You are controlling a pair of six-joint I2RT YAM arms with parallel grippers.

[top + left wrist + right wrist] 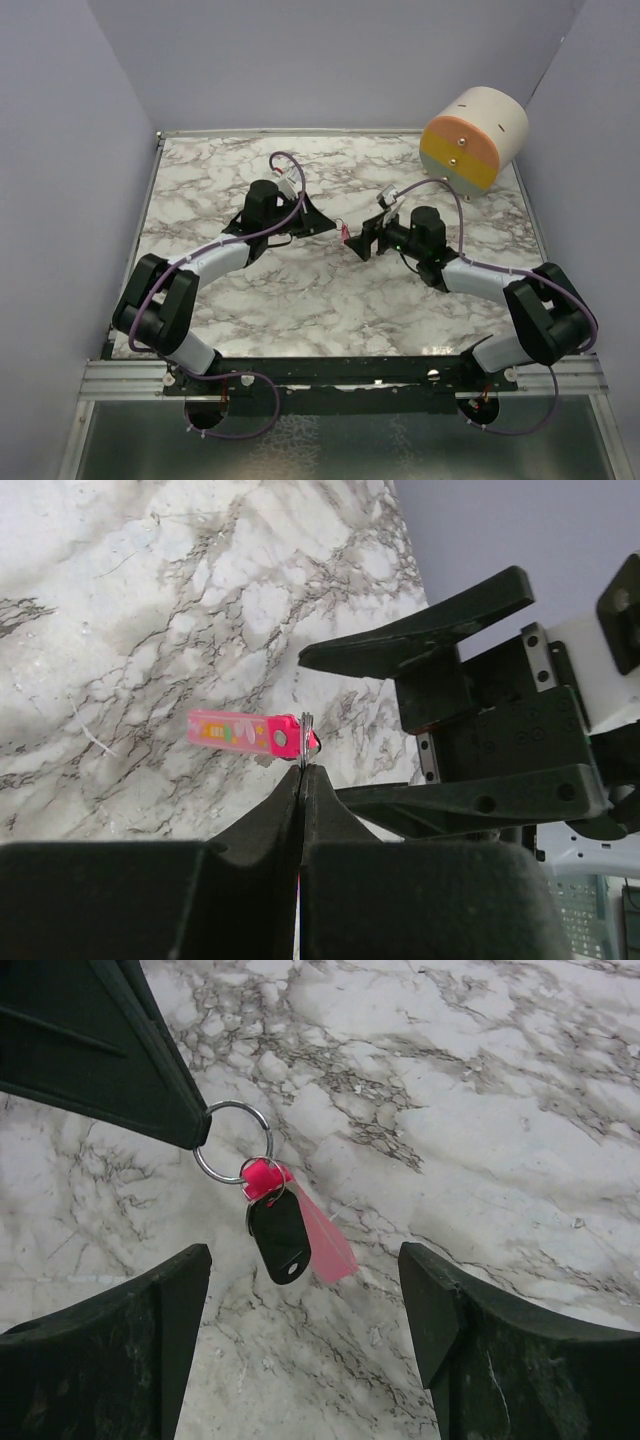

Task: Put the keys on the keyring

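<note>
Pink-red item: the slim pink-red strip-tag keyring [325, 1245] hangs in the air above the white, grey-veined marble table [480, 1110]. It is mid-frame in the right wrist view and between the two arms at the centre of the overhead view.
Ring: the keyring's thin round metal ring [232, 1142] sits up and left of centre in the right wrist view, with its rim caught in a black fingertip.
Left gripper: the left gripper [303, 772] has its fingers pressed tight together on the ring's rim. It alone carries the keyring, and the tag juts out to the left of the fingertips in its own view.
Key: the small dark key with a black oval head [279, 1237] dangles just below the ring, in front of the pink strip, from a little loop at the tag's red end. Its shaft cannot be made out.
Right gripper: the right gripper [305, 1265] has its fingers well apart at the bottom of its own frame, one on either side of the dangling key, and touches nothing.
Done, as I read it: the key hangs off the keyring and is not on the table, so the threading looks complete.
Unsure: whether the key's loop passes through the big ring or only through the tag end; it is too small to tell.
Left to do, probably: check that the key holds, then lower the keyring to the marble and release it.
</note>
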